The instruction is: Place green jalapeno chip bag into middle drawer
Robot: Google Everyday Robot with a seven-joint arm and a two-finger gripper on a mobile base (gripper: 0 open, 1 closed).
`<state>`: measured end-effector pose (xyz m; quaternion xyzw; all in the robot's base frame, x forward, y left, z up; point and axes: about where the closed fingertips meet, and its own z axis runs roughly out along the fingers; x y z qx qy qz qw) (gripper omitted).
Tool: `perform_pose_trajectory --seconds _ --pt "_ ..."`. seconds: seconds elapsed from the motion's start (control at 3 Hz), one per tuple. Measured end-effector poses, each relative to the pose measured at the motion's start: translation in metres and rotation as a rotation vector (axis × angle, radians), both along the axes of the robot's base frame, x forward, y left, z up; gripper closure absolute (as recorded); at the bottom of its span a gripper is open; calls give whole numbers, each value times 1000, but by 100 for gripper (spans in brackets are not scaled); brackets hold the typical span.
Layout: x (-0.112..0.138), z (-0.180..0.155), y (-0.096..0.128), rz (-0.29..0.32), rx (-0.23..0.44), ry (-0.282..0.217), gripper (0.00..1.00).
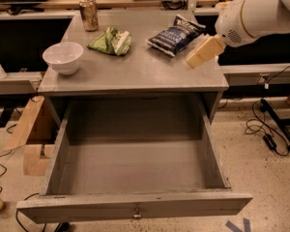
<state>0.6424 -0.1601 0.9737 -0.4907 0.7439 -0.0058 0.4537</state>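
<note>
A workshop floor strewn with loose cables surrounds a grey wooden cabinet, whose flat top (135, 76) carries the objects. The tan, wedge-shaped gripper (204, 52) hangs over the top's right side, apparently holding nothing; whether it is open or closed cannot be told from this angle. Just to its left and farther back lies a dark blue foil chip bag (175, 34). Well to the left of the gripper is the small crumpled light-green jalapeno chip bag (111, 41), its long axis running roughly left to right. Farther left sit a white ceramic bowl (63, 57), seemingly empty, and a metal drink can (89, 14). Below, the wide grey middle drawer (135, 203) stands pulled open and empty, its small metal knob (137, 213) nearest the viewer.
</note>
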Motion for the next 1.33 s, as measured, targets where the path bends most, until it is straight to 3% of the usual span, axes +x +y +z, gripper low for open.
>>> perform_pose_trajectory --seconds 0.33,0.67,1.0,1.33 --pt "8 1 2 -4 26 -29 0" --pt "59 9 24 36 97 -129 0" --pt "127 18 47 65 165 -211 0" --pt "172 23 74 78 197 -239 0"
